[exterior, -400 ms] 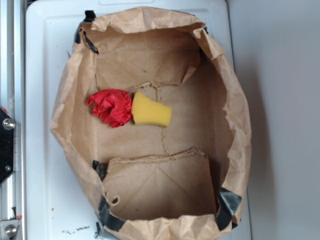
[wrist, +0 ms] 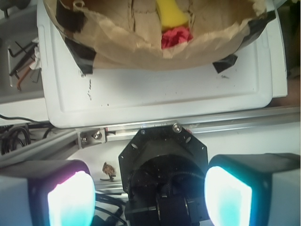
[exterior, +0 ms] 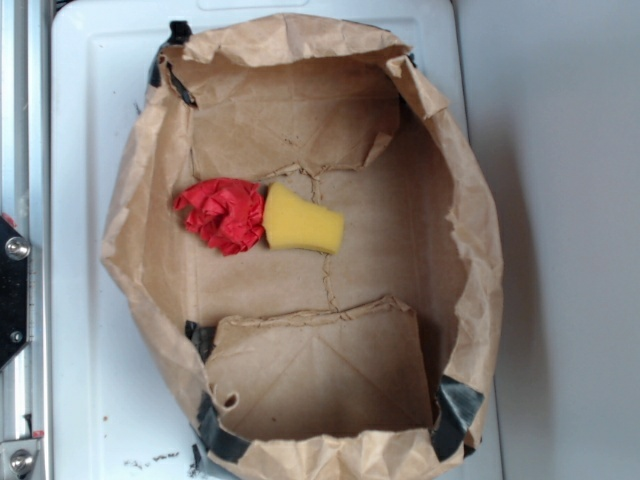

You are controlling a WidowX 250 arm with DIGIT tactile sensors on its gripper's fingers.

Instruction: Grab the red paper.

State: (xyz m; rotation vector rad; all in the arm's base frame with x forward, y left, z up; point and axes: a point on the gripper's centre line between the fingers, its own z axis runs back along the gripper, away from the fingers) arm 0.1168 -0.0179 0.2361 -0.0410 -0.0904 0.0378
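The gripper (wrist: 146, 193) has its jaws spread wide, holding and touching nothing, well short of the brown paper bag (exterior: 470, 230). Only the wrist view shows them; the exterior view shows the bag's whole floor, where the wrinkly red paper (exterior: 222, 214) lies touching a smooth yellow spongy block (exterior: 300, 222). The bag sits on a white surface (wrist: 164, 94).

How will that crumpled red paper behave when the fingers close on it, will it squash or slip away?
The red paper is a wrinkly, loosely crumpled wad, so it will probably crush and give rather than resist. It looks thin and likely very light, so a nudge may slide it along the brown bag floor. It touches the yellow block, which may get bumped.
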